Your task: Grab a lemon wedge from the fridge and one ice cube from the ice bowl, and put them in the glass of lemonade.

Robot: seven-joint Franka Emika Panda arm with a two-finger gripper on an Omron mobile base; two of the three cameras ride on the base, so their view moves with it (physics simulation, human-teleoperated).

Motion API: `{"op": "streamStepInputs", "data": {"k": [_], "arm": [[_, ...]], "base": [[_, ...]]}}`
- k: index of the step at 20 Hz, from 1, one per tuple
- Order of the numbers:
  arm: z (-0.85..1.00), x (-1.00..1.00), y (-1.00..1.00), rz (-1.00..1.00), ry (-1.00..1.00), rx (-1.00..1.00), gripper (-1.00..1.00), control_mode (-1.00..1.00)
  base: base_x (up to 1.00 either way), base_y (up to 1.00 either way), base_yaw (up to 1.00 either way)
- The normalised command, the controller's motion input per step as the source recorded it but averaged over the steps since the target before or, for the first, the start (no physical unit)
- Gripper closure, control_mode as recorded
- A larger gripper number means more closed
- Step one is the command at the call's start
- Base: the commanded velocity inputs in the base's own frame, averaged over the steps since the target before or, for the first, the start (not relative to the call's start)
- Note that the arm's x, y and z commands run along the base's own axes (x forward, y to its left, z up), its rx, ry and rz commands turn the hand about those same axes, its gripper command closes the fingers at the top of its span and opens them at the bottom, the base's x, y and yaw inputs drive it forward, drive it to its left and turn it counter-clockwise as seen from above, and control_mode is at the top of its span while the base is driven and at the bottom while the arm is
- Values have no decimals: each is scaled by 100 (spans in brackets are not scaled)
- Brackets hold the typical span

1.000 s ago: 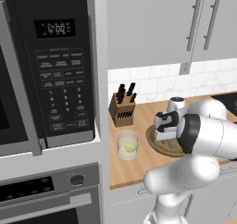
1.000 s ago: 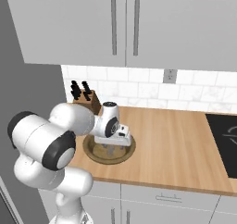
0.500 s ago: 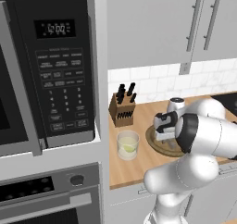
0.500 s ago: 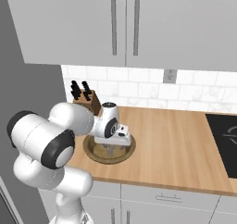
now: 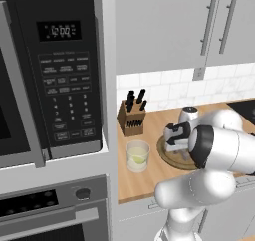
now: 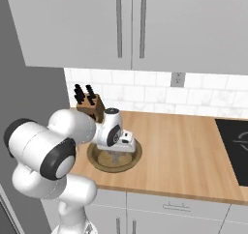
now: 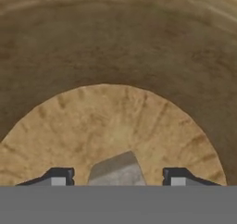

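You have a wooden counter under grey cabinets, microwave at left. Your gripper reaches into the ice bowl, fingers apart either side of the ice cube, not gripping. The glass of lemonade stands beside the bowl.

The white robot arm's two-finger gripper is staying down inside the wide tan-brown round ice bowl, and its dark fingers seem to be coming closer together around the small pale grey ice cube, though the base views barely show any difference.
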Motion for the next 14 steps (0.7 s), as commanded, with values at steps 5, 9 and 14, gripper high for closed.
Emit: {"op": "streamStepInputs", "data": {"k": [5,9,14], "arm": [[0,0,0,0,0,0,100,-100],[11,0,0,0,-1,0,100,-100],[85,-16,30,4,-16,0,100,-100]], "base": [[0,0,0],[0,0,0],[0,0,0]]}}
